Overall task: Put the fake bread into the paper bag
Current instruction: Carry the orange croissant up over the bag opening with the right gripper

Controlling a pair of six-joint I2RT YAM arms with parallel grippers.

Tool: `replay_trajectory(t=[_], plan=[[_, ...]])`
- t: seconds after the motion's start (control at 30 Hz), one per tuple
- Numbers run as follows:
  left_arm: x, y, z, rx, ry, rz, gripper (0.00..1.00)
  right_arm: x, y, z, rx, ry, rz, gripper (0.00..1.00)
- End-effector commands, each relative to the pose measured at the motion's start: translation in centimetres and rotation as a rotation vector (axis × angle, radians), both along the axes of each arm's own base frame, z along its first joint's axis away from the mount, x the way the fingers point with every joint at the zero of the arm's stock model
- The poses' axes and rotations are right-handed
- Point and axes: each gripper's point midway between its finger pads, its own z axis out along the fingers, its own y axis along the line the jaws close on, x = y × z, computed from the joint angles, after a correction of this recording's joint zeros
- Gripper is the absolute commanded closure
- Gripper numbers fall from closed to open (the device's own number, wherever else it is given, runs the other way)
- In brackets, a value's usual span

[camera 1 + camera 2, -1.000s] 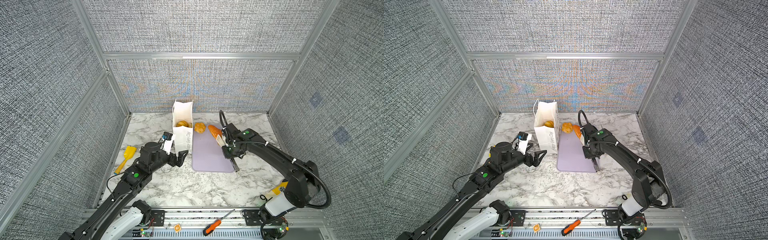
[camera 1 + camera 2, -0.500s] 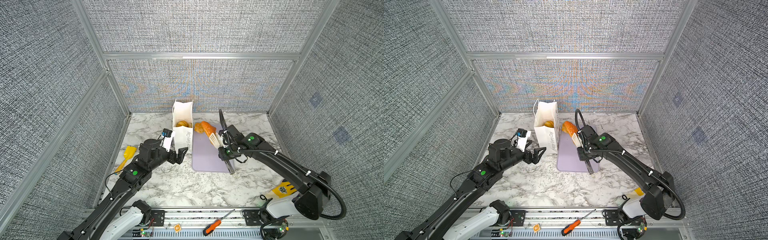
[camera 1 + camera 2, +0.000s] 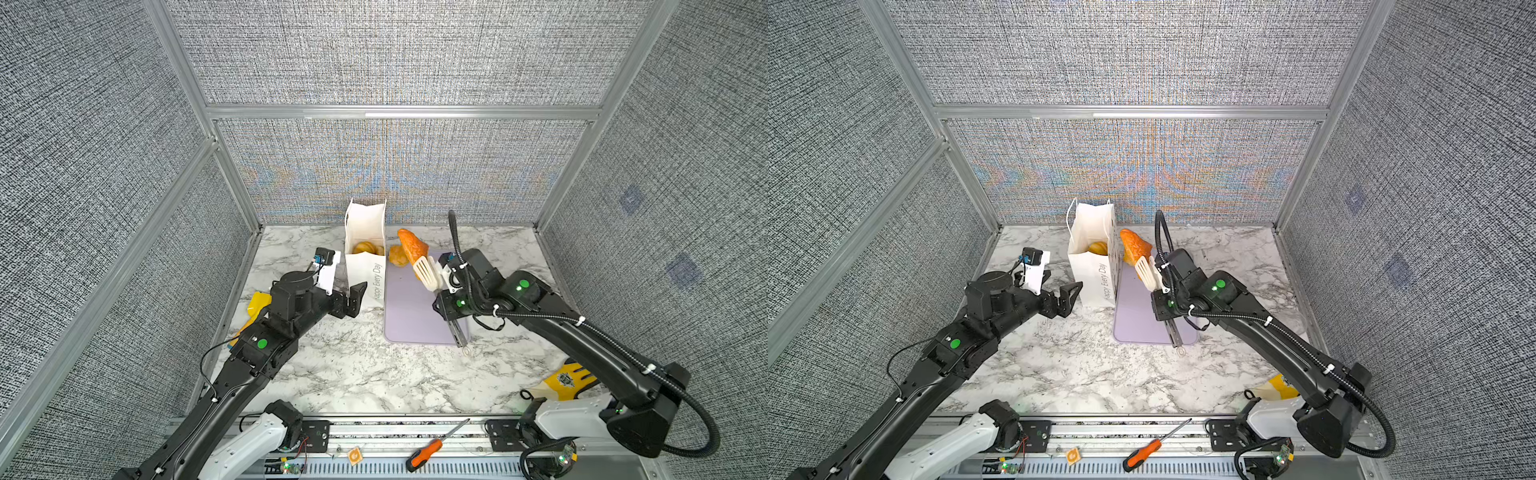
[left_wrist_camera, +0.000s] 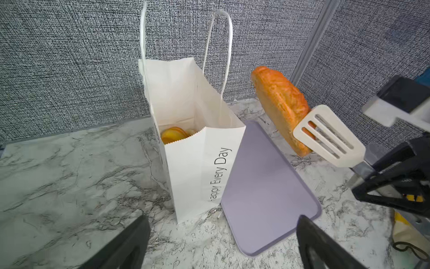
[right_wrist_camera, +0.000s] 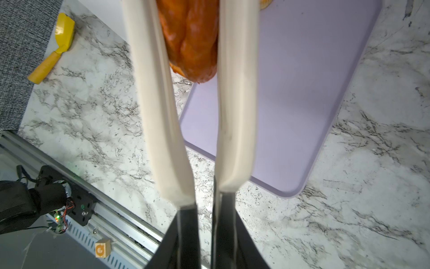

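A: Both top views first. Where to look for the bag?

B: Look at the centre of the frame, near the back wall. Find there the bag (image 3: 365, 276) (image 3: 1094, 276), upright and open, with pastries (image 3: 368, 248) (image 3: 1098, 248) at its bottom.

A: And for the bread?

B: Find the bread (image 3: 412, 245) (image 3: 1136, 245) in the air, just right of the bag's top. Tilted, and pinched at the lower end by white tongs (image 3: 426, 272) (image 3: 1144, 270). Below, see a lilac tray (image 3: 409, 316) (image 3: 1142, 324) beside the bag. In a top view, see also a bun (image 3: 398, 255) on its far end.

A: How to describe the grippers?

B: Note the right gripper (image 3: 441, 293) (image 3: 1160, 299) clenched on the tongs' handles. Note the left gripper (image 3: 349, 297) (image 3: 1064, 297) spread wide, holding nothing, at lower left of the bag.

A: Now the left wrist view?

B: See "Happy Every Day" on the bag's narrow side and pastries deep inside. See the bread raised over the tray, clamped in the slotted tongs. Two dark fingers (image 4: 125, 246) far apart, nothing between.

A: And the right wrist view?

B: See the bread squeezed between the two white tong arms, over the tray's corner. Black fingers (image 5: 186, 237) pressing both arms together. Farther off, see a yellow scoop (image 5: 55, 46) on the marble table (image 5: 372, 186).
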Motion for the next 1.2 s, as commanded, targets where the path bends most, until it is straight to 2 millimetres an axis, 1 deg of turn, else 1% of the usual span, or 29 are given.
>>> replay_trajectory(t=[0.0, 0.13, 0.37, 0.5, 0.6, 0.73, 0.8, 1.0, 1.07, 1.17], plan=[[0.3, 0.9, 0.3, 0.033, -0.011, 0.035, 0.01, 0.0, 1.4, 2.0, 0.054, -0.043, 0.02, 0.71], [0.6, 1.3, 0.6, 0.037, -0.011, 0.038, 0.01, -0.2, 2.8, 3.7, 0.076, -0.076, 0.05, 0.71], [0.8, 2.4, 1.4, 0.036, -0.019, 0.049, 0.01, -0.7, 4.0, 6.2, 0.125, -0.13, 0.074, 0.71], [0.7, 2.6, 1.6, 0.041, -0.022, 0.05, 0.01, -0.8, 5.3, 7.8, 0.159, -0.176, 0.105, 0.71], [0.7, 2.7, 1.3, 0.042, -0.017, 0.052, 0.01, -0.7, 6.7, 9.0, 0.187, -0.191, 0.136, 0.71], [0.6, 3.0, 1.2, 0.046, -0.015, 0.06, 0.01, -0.1, 8.9, 10.0, 0.217, -0.204, 0.177, 0.71], [0.5, 3.3, 1.2, 0.049, -0.018, 0.071, 0.01, 0.2, 10.0, 10.1, 0.232, -0.205, 0.2, 0.71], [0.2, 4.2, 1.3, 0.07, -0.029, 0.097, 0.01, 1.2, 12.3, 10.6, 0.253, -0.211, 0.244, 0.7], [0.2, 4.3, 1.2, 0.074, -0.023, 0.1, 0.01, 1.6, 12.8, 10.8, 0.262, -0.214, 0.25, 0.7], [0.2, 4.5, 1.0, 0.074, -0.017, 0.106, 0.01, 2.8, 12.6, 10.3, 0.255, -0.202, 0.216, 0.7]])
